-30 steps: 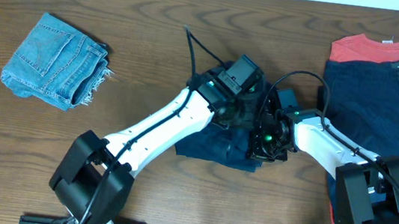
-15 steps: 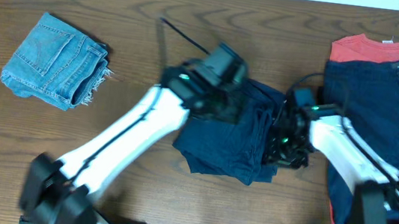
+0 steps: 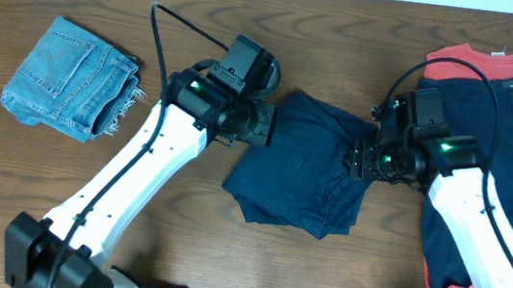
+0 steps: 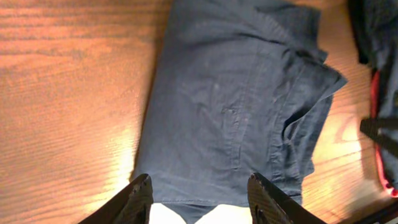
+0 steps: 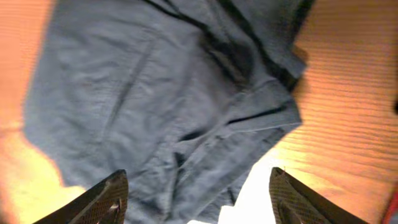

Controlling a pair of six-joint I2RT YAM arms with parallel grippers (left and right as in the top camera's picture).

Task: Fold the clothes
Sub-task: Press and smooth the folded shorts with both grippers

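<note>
A dark navy garment [image 3: 302,173] lies folded in the middle of the table, with some creased layers along its right side. My left gripper [image 3: 264,126] hovers at its upper left edge. In the left wrist view the left gripper [image 4: 199,188] is open over the cloth [image 4: 236,106], with nothing pinched. My right gripper [image 3: 358,161] sits at the garment's right edge. The right wrist view shows the right gripper [image 5: 198,180] open wide above the rumpled folds [image 5: 174,93]. Neither gripper holds anything.
Folded light-blue jeans [image 3: 71,74] rest at the far left. At the right edge a large navy garment [image 3: 508,144] lies spread over a red shirt [image 3: 498,60]. Bare wood surrounds the centre garment.
Both arms have drawn apart from over the navy garment, left up and to the left, right to the right. The right jaws opened wide, and the cloth now lies uncovered.
</note>
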